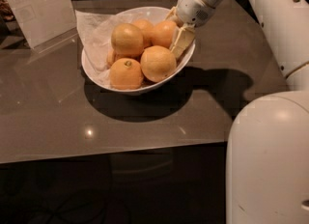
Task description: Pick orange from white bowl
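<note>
The white bowl (136,89) stands on the grey table, lined with crumpled white paper (95,31) and holding several oranges. The deep-orange orange (163,33) lies at the bowl's back right. My gripper (175,28) reaches in over the right rim and is open. One cream finger (182,42) sits at the orange's near right side, and the other (170,14) behind it. An orange with a greenish stem dimple (125,74) lies front left. A paler orange (127,38) sits on top.
A clear sign holder (41,6) stands at the back left of the table (58,121). My white arm (270,20) spans the right side and my white body (268,160) fills the lower right. The table's front edge runs below the bowl.
</note>
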Robot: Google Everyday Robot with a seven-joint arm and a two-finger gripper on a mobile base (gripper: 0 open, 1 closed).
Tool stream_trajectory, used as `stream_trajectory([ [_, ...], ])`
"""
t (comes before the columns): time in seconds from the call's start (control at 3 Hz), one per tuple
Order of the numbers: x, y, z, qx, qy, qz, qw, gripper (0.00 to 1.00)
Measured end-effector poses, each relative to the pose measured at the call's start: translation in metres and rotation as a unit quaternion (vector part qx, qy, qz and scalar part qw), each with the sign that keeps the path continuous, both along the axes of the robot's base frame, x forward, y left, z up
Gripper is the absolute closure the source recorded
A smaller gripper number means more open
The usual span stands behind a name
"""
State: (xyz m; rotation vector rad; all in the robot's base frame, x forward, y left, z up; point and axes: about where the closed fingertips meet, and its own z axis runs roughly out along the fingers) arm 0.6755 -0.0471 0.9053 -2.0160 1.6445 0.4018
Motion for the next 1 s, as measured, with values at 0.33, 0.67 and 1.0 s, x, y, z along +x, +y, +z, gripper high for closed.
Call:
stream_trajectory([
  [0.33,-0.001,0.001,-0.003,0.008,0.004,-0.001,1.0,0.6],
  [0.67,-0.001,0.001,-0.001,0.01,0.003,-0.001,0.9999,0.83],
  [1.0,-0.013,0.004,0.033,0.058,-0.039,-0.011,0.9975,1.0],
])
